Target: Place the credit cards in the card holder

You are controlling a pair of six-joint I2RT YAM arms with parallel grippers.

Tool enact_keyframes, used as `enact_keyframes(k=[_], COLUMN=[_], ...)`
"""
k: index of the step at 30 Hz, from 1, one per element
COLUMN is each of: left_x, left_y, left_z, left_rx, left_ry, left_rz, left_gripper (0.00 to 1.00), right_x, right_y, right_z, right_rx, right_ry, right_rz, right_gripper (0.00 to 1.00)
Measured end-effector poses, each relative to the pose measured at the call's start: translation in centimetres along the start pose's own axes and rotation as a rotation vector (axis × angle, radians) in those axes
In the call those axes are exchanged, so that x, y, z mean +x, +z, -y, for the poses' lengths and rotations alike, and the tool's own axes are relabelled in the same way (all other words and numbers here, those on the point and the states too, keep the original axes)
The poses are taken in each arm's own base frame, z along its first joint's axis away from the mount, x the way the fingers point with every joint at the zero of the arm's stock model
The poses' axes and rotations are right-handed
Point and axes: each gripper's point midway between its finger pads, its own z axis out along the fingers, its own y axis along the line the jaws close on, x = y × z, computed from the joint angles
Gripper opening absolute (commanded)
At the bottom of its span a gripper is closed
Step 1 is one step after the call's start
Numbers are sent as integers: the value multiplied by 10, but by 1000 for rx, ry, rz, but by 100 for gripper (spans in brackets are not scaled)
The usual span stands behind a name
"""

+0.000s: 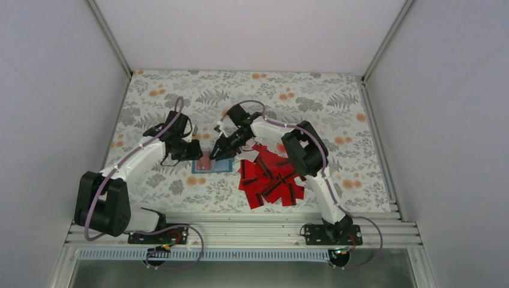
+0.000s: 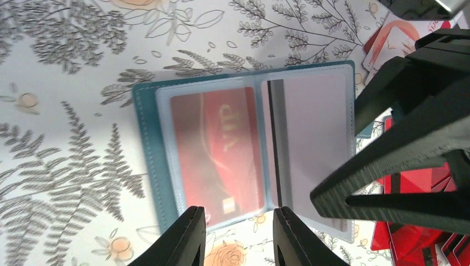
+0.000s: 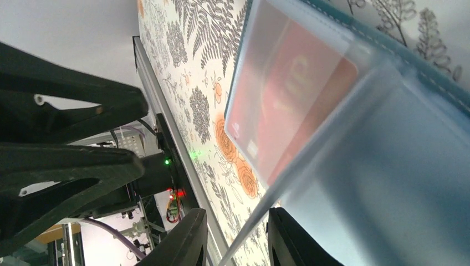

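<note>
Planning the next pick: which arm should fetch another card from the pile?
Probably right. The red card pile lies on its side, with the card holder between it and the left claw.

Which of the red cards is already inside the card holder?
The red card with gold VIP lettering, behind a clear pocket of the open card holder. The other cards lie loose in a pile beside it.

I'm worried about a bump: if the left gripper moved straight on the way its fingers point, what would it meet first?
Most likely the open card holder: its near edge lies right ahead of the left gripper, by the red card tucked inside. How high the fingers are above it is unclear.
</note>
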Motion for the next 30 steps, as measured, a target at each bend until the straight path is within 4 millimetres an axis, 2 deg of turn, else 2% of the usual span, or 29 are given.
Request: enact_keyframes(k=[7,13,18,22,30], left_x=[1,4,7,11,17], left_y=[-21,-38,-50,-56,-64], left_z=[-7,-10,-10,-10,-10], left_rx=[-34,-54,-62,-62,-61], left_ry=[-29,-49,-57,-65,-76], left_rz=[43,80,103,110,113], left_gripper=[32,33,36,36,36], right_x=[-10,-18,-29,-31,-24], right_y=[12,34,41,41,49], right_z=[-11,-15,-25,-32,-41], right_rx=[-20,-56,-77,-91,-112], right_ry=[-29,-38,-57,-54,-62], right_rz=[-12,-48,-50,-50,-76], right_gripper=[30,32,44,50,49])
